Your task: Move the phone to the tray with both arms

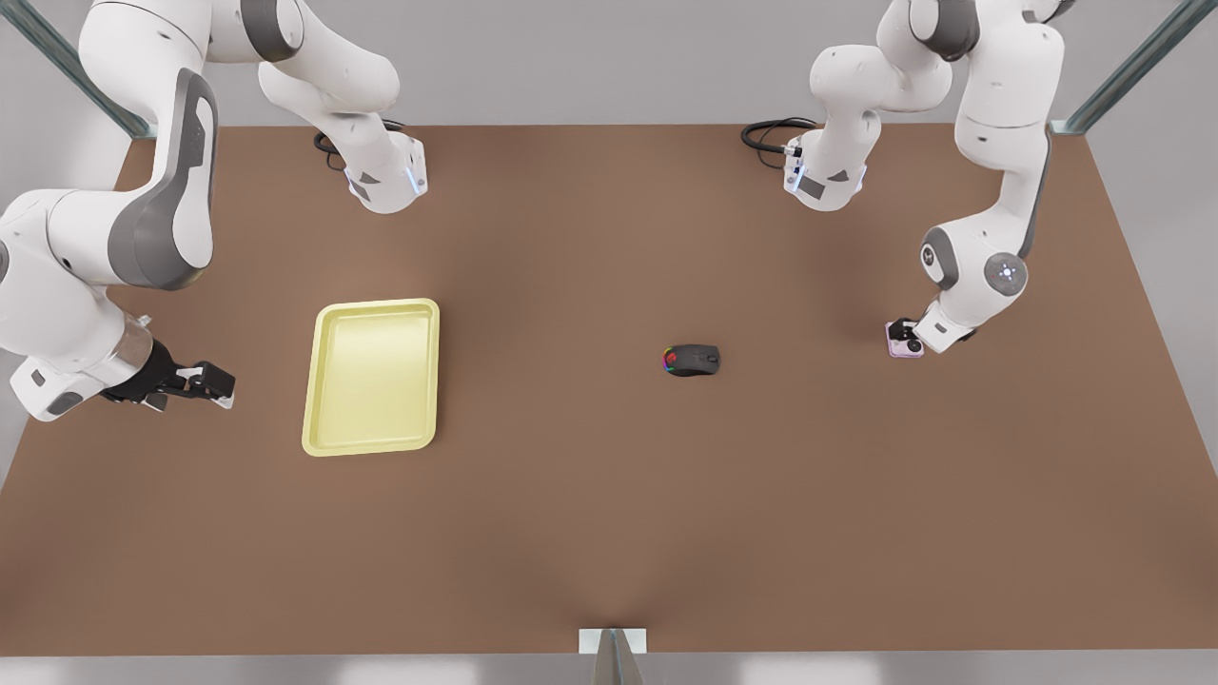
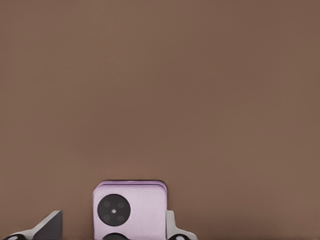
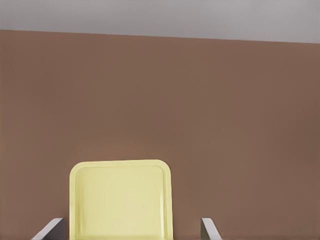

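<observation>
Gripping hand: we are seeing the left gripper (image 1: 909, 335) down on the phone (image 1: 903, 344), one finger (image 2: 171, 226) touching its edge, the other (image 2: 50, 226) standing apart, so it is not clamped.
Phone: lying flat on the table (image 1: 609, 533), beyond the mouse (image 1: 692, 360) from the tray (image 1: 372, 377).
Waiting hand: the right gripper (image 1: 205, 384) is hovering beside the tray, released, fingers (image 3: 49, 230) spread, facing it.

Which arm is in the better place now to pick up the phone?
The left arm. Its pincer is right at the phone, fingers open on both sides. The right pincer waits open beside the tray, across the table.
</observation>
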Controlling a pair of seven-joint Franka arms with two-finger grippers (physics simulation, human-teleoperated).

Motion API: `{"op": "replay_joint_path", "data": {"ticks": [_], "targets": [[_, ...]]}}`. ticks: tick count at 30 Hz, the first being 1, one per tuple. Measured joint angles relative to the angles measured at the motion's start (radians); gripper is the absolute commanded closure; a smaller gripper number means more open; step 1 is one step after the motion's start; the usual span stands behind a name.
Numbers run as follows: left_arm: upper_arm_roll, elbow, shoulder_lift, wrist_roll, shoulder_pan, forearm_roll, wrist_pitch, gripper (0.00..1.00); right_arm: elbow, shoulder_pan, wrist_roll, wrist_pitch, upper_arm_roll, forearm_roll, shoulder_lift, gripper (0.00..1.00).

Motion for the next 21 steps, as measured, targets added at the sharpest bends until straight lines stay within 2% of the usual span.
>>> {"op": "replay_joint_path", "data": {"ticks": [18, 20, 21], "targets": [[-0.014, 0.001, 0.05, 0.047, -0.001, -0.043, 0.032, 0.0, 0.0, 0.0, -0.001, 0.0, 0.0, 0.0, 0.0, 0.0], [-0.014, 0.002, 0.052, 0.05, -0.001, -0.043, 0.033, 0.14, 0.0, 0.0, -0.001, 0.0, 0.0, 0.0, 0.0, 0.0], [-0.014, 0.002, 0.053, 0.051, -0.001, -0.043, 0.034, 0.15, 0.0, 0.0, -0.001, 0.0, 0.0, 0.0, 0.0, 0.0]]}}
